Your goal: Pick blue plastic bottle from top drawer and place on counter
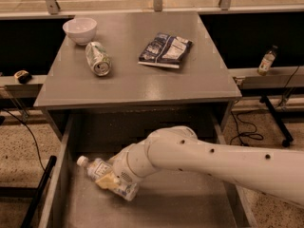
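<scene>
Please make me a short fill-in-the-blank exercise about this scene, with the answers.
The claw is in the top drawer, at the blue plastic bottle, whose cap is ____.
On the counter, the soda can lies on its ____.
The counter holds ____ things: bowl, can, snack bag.
Answers: white, side, three.
</scene>
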`<state>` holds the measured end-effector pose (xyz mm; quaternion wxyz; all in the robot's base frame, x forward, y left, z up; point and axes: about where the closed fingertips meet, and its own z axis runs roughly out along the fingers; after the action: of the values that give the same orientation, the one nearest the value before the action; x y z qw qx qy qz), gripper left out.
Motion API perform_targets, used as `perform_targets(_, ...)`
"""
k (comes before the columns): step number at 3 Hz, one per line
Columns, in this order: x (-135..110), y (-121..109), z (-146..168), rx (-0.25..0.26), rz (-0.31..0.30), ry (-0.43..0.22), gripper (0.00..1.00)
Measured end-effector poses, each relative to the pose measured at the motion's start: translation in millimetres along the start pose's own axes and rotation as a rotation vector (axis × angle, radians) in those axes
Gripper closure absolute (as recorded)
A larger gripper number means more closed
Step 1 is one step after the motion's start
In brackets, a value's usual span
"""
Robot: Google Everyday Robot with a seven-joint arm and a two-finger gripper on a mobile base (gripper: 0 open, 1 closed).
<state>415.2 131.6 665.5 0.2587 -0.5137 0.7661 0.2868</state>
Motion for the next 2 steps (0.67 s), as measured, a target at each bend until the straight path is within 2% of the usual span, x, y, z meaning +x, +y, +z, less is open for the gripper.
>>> perform_targets(1, -12.6, 7.0, -27.4, 0.008, -0.02, 0.005, 1.0)
perform_targets(2, -23.2, -2.6, -65.2, -0.001, 0.005, -0.119, 1.0)
